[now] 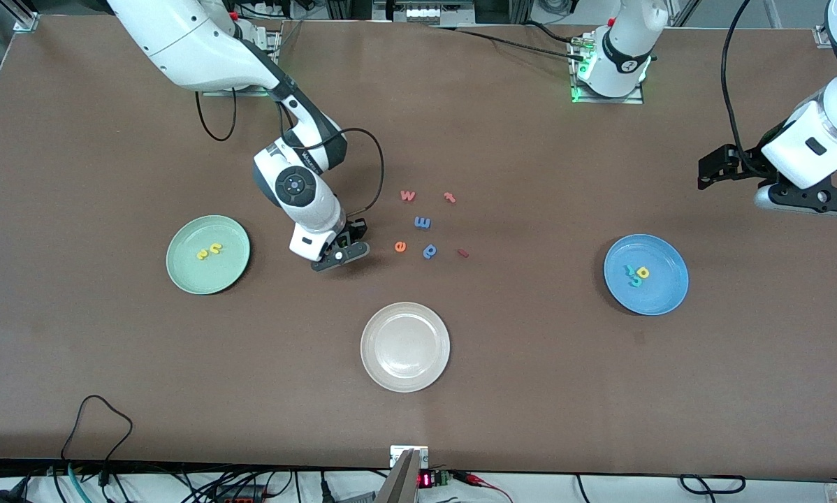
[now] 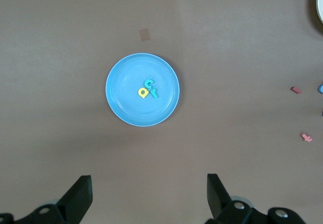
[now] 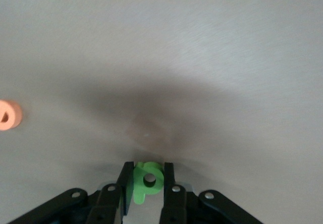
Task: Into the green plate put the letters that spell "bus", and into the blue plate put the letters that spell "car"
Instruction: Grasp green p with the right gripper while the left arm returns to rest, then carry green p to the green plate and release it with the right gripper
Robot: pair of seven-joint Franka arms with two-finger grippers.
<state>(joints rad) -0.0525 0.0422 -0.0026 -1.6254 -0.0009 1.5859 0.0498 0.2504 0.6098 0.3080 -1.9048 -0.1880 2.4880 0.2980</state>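
My right gripper (image 1: 339, 255) is shut on the green b (image 3: 148, 179), low over the table between the green plate (image 1: 184, 274) and the loose letters. The b shows only in the right wrist view, pinched between the two fingers (image 3: 126, 176). A yellow u and s (image 1: 209, 250) lie in the green plate. The blue plate (image 1: 664, 295) holds a yellow a (image 1: 643, 272), a teal c (image 1: 630, 269) and an r (image 1: 635, 282). My left gripper (image 1: 715, 168) waits open and empty, high over the left arm's end of the table, and its wrist view looks down on the blue plate (image 2: 126, 105).
A cream-white plate (image 1: 404, 370) sits nearest the front camera. Loose letters lie mid-table: a pink w (image 1: 407, 195), a pink t (image 1: 449, 197), a blue m (image 1: 422, 222), an orange e (image 1: 400, 246), a blue stemmed letter (image 1: 429, 251) and a small red piece (image 1: 462, 253).
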